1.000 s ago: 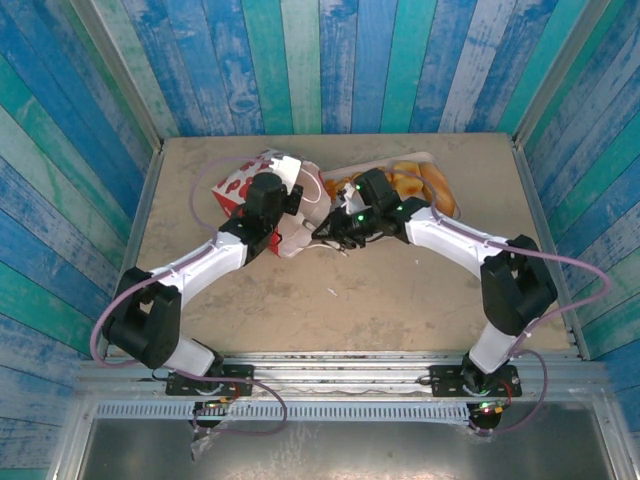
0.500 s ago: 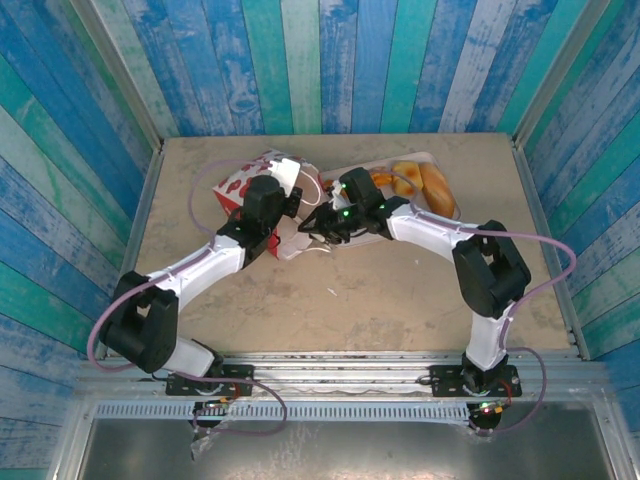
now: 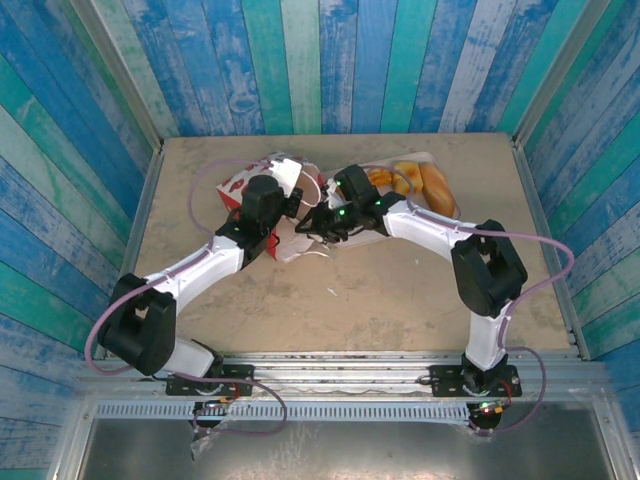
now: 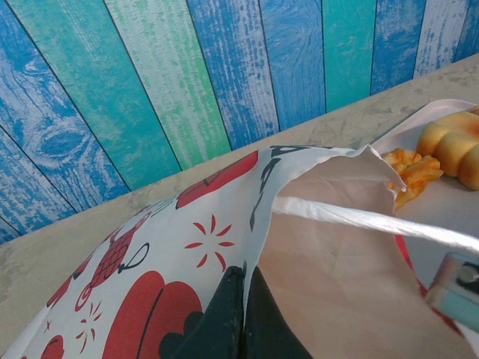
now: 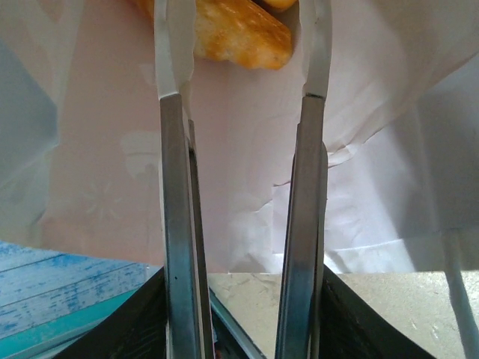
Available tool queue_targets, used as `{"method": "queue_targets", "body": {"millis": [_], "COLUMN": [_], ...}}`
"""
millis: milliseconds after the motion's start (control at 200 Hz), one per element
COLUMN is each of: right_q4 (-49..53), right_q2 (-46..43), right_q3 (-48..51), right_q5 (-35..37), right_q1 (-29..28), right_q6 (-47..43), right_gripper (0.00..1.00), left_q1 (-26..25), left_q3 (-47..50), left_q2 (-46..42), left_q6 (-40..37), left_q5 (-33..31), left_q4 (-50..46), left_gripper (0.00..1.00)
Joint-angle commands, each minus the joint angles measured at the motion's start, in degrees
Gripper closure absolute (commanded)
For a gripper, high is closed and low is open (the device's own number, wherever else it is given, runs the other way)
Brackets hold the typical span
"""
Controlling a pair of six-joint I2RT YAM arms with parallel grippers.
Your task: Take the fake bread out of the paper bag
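The left pincer (image 4: 238,314) is closed tight on the rim of the paper bag (image 4: 172,247), which sits on the worktop (image 3: 400,290) with its mouth toward the tray (image 3: 432,156). The right pincer (image 5: 241,288) is clamped on metal tongs (image 5: 303,224). Their blades stand apart inside the bag, with a piece of toy bread (image 5: 239,34) between their tips. Whether they touch it is unclear, and its top is cut off. More rolls (image 3: 420,185) lie on the tray.

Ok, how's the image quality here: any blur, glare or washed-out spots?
Top external: even soft light, no glare, walls splayed by the wide lens. Left wrist: paper bag print crisp, left hand a dark featureless shape. Right wrist: tongs smeared up close, bag lining washed out, bread cropped at the top.
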State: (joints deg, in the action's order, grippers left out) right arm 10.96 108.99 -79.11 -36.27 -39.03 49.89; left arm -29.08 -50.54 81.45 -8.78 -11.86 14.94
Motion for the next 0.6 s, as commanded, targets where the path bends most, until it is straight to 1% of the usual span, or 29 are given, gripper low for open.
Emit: {"method": "queue_targets", "body": {"millis": [0, 175, 356, 436, 596], "right_q4": [0.7, 0.9, 1.0, 0.5, -0.4], "right_q2": [1.9, 3.9, 4.7, 4.4, 2.4], "right_q3": [-2.4, -4.0, -4.9, -4.6, -2.5], "right_q5": [0.8, 2.5, 7.4, 9.2, 10.7], "right_q1": [-1.0, -1.4, -2.0, -2.4, -2.8], "right_q6": [-1.3, -1.8, -2.7, -2.8, -2.6], "right_gripper": [0.53, 0.52, 0.53, 0.53, 0.53], "left_q1": [0.1, 0.1, 0.1, 0.1, 0.1], "left_q3": [-0.3, -0.1, -0.4, -1.3, -3.1], "left_q2": [-4.5, -4.8, -4.8, -4.2, -2.3], "left_q6": [0.2, 0.9, 1.7, 2.6, 4.3], "left_q5": [1.6, 2.4, 2.2, 0.4, -2.9], "left_q4": [0.6, 0.8, 1.2, 0.5, -1.1], "left_gripper": [1.00, 1.00, 1.00, 1.00, 1.00]}}
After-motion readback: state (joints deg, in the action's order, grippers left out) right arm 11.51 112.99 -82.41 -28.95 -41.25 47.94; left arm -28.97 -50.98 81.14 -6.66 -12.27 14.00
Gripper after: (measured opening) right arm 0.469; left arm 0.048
